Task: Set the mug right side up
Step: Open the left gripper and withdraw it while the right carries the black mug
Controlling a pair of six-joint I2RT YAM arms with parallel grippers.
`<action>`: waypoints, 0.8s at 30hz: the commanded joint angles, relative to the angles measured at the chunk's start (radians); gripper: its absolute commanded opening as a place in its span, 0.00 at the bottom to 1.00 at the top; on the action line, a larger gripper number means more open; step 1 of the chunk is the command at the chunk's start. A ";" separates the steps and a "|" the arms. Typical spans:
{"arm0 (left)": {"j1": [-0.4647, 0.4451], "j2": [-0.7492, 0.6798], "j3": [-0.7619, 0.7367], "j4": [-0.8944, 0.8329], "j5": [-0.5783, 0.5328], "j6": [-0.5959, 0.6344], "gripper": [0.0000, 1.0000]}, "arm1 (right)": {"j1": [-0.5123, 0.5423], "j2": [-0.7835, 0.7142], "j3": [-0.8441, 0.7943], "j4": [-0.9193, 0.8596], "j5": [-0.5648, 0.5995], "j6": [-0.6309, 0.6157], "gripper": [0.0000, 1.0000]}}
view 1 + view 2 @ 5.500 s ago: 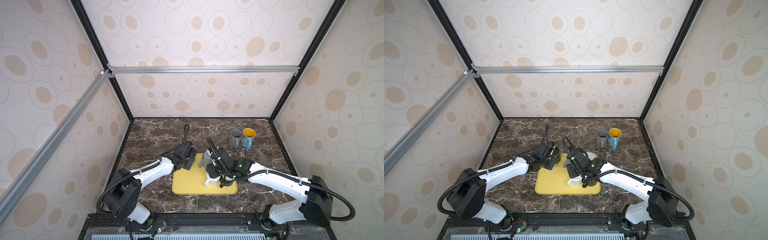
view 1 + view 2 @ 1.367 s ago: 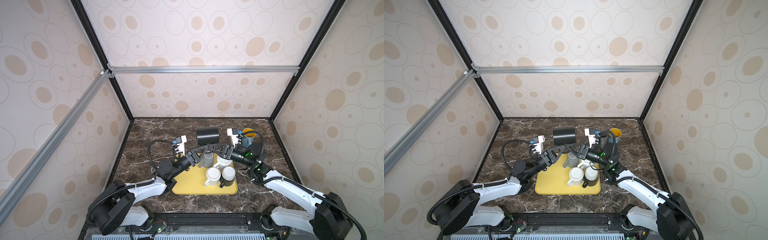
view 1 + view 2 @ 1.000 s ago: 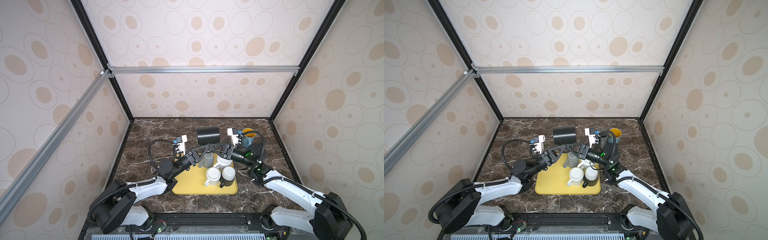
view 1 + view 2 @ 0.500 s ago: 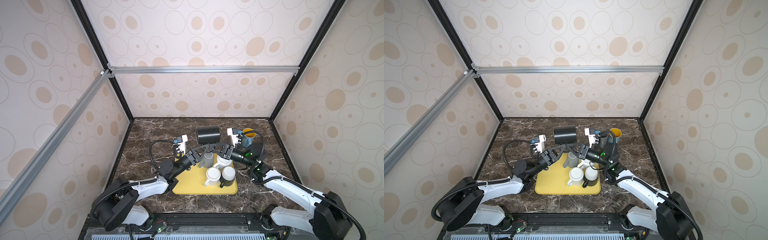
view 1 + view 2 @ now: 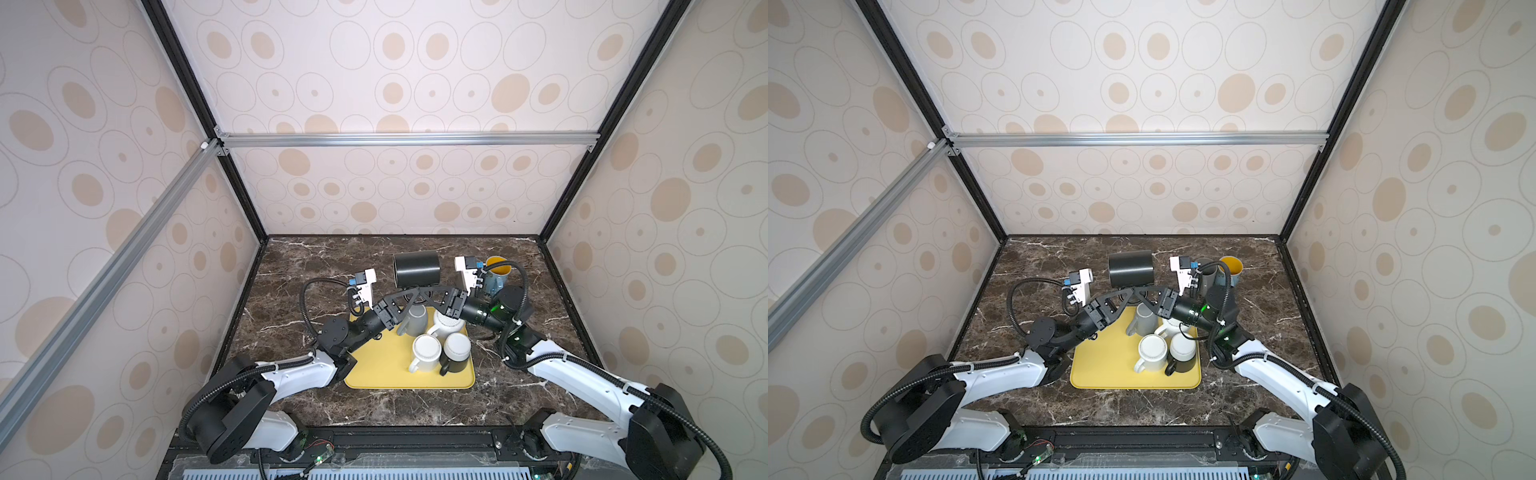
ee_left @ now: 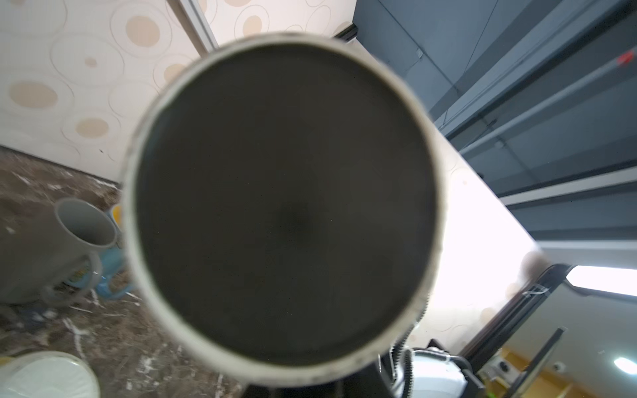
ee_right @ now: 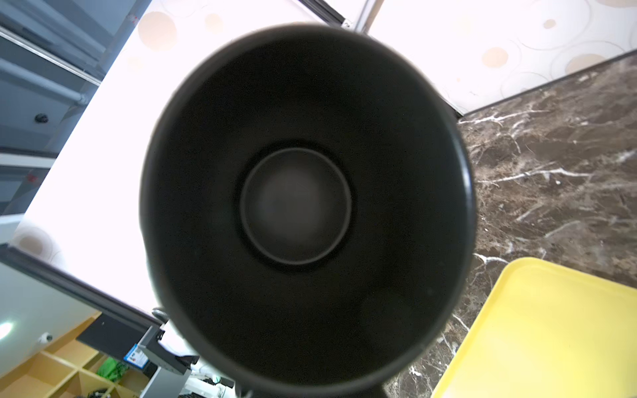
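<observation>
The black mug (image 5: 417,269) (image 5: 1131,269) hangs on its side in the air above the back of the yellow tray (image 5: 374,374). Its mouth faces right and its base faces left. The left wrist view fills with its dark, pale-rimmed base (image 6: 282,206). The right wrist view looks straight into its black hollow (image 7: 303,206). My right gripper (image 5: 430,291) (image 5: 1144,294) reaches under the mug from the right and is shut on it. My left gripper (image 5: 409,293) (image 5: 1127,294) meets it from the left below the mug. The mug hides both pairs of jaws in the wrist views.
On the tray stand an upside-down grey mug (image 5: 413,320), two white mugs (image 5: 426,353) and a black mug with a white base (image 5: 456,353). An upright grey mug (image 5: 1206,270) and a yellow-lined blue one (image 5: 496,270) stand at the back right.
Some seconds ago both grippers were low at the tray; now the black mug is up in the air between them. Over the last second the arms and mug have hardly moved.
</observation>
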 commanded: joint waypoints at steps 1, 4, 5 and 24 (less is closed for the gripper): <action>-0.011 -0.063 0.051 -0.077 -0.001 0.090 0.65 | 0.004 -0.026 0.020 0.027 0.004 -0.008 0.00; -0.012 -0.116 0.050 -0.222 -0.067 0.148 1.00 | 0.006 -0.025 0.023 0.023 0.009 -0.010 0.00; -0.012 -0.136 0.048 -0.269 -0.090 0.169 1.00 | 0.005 -0.025 0.023 0.019 0.012 -0.011 0.00; -0.008 -0.442 0.083 -0.940 -0.580 0.446 1.00 | 0.004 -0.061 0.186 -0.426 0.175 -0.276 0.00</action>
